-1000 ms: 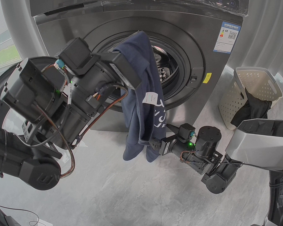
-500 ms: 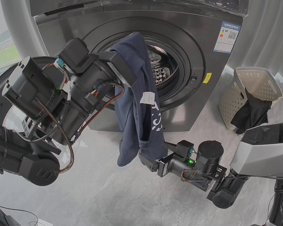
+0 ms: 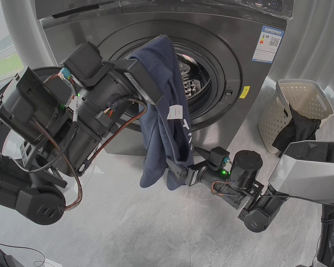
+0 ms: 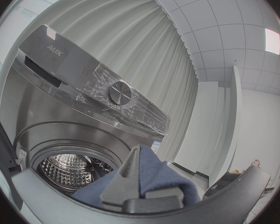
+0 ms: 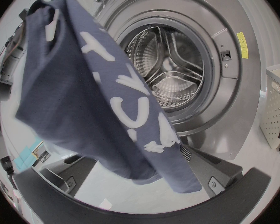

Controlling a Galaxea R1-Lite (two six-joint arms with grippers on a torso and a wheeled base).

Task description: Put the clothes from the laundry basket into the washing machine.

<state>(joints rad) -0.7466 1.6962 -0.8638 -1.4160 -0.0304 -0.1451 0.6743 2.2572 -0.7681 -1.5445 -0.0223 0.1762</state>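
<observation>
A navy blue garment with white lettering (image 3: pixel 167 93) hangs in front of the open round mouth of the grey front-loading washing machine (image 3: pixel 226 41). It is off the floor and outside the drum.

The head view shows the full drop of the cloth. Its top is draped over the end of the left arm, level with the upper rim of the opening, and its lower edge reaches down to the right hand (image 3: pixel 176 171).

The left wrist view shows the grip itself. The left hand (image 4: pixel 143 162) is closed tight on a fold of the navy cloth (image 4: pixel 165 175), with the machine's control panel and dial above.

The right wrist view looks up from below. The right hand (image 5: pixel 137 178) is spread wide, one finger on either side of the garment's hanging hem (image 5: pixel 84 103). I cannot tell whether either finger touches the cloth. Behind the hem is the perforated steel drum (image 5: pixel 168 66).

On the floor to the right of the machine stands a cream perforated plastic laundry basket (image 3: pixel 304 93). A black garment (image 3: pixel 298 130) spills over its near rim.
</observation>
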